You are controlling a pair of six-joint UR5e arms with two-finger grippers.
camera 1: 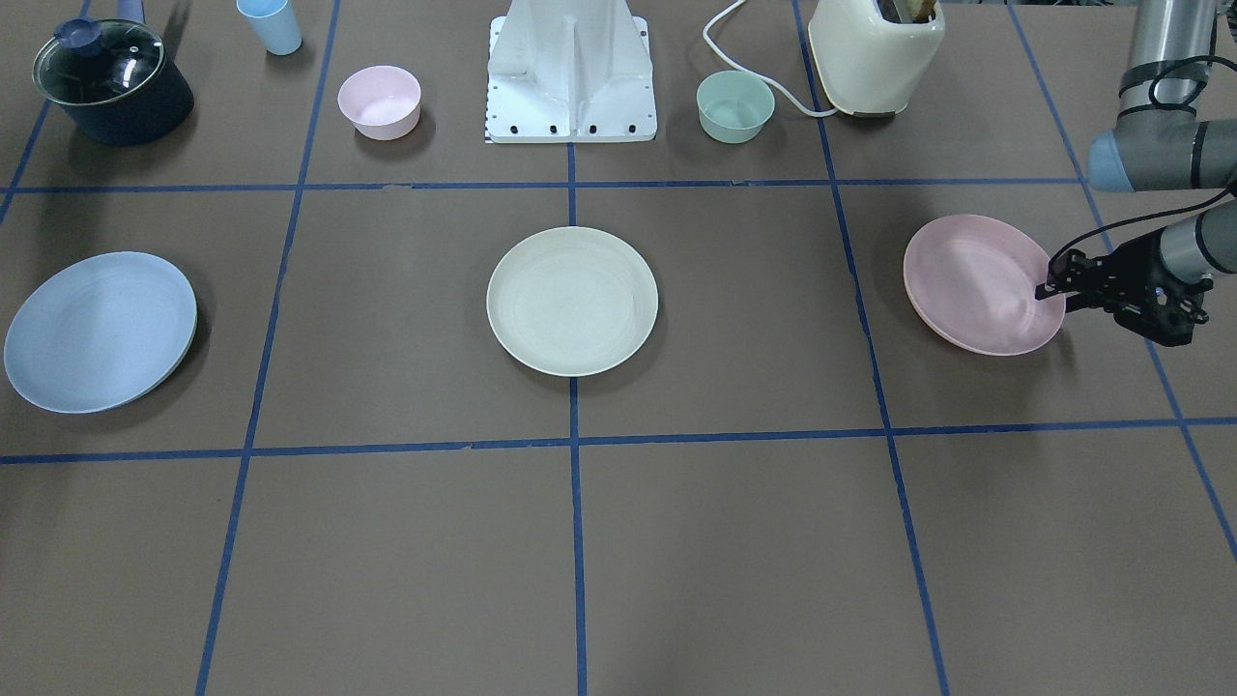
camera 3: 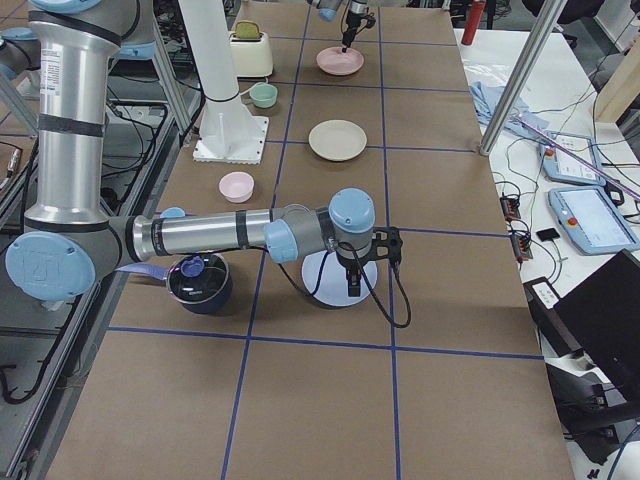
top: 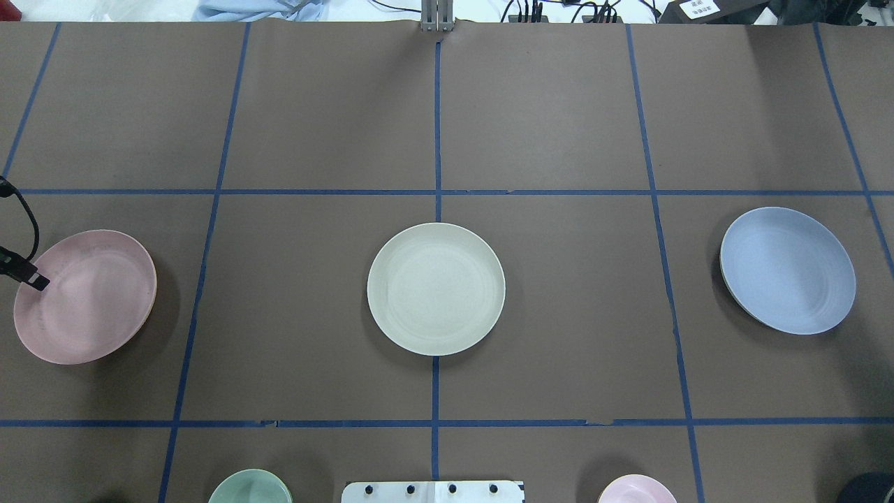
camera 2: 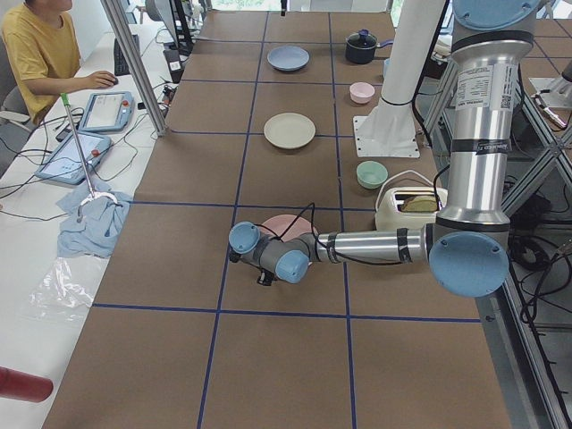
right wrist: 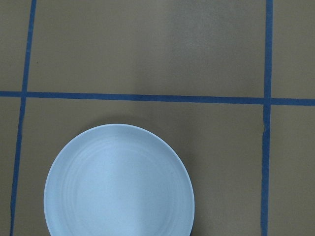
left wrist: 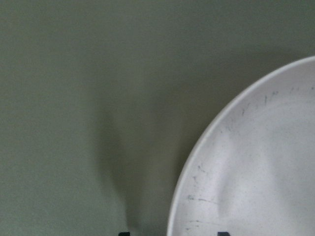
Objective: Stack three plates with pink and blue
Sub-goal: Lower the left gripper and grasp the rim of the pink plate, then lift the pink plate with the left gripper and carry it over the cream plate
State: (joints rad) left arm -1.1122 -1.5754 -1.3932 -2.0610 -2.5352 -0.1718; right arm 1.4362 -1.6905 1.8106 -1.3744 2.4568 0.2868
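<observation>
I see left claw (camera 1: 1049,287) spread, fingers either side of rim of pink plate (camera 1: 976,285) | right claw (camera 3: 352,285) above blue plate (camera 1: 100,331), open and empty | pink robot-left of white plate (camera 1: 572,301), blue robot-right, all well apart on surface (camera 1: 734,541)

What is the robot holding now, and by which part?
Nothing, it seems: the left claw stands open astride the rim of the pink plate; the right claw is open and empty.

Brown table (top: 559,105) gridded with blue tape (top: 437,126), white side bench (camera 2: 36,232), slanted aluminium post (camera 2: 133,63), soft even light
</observation>
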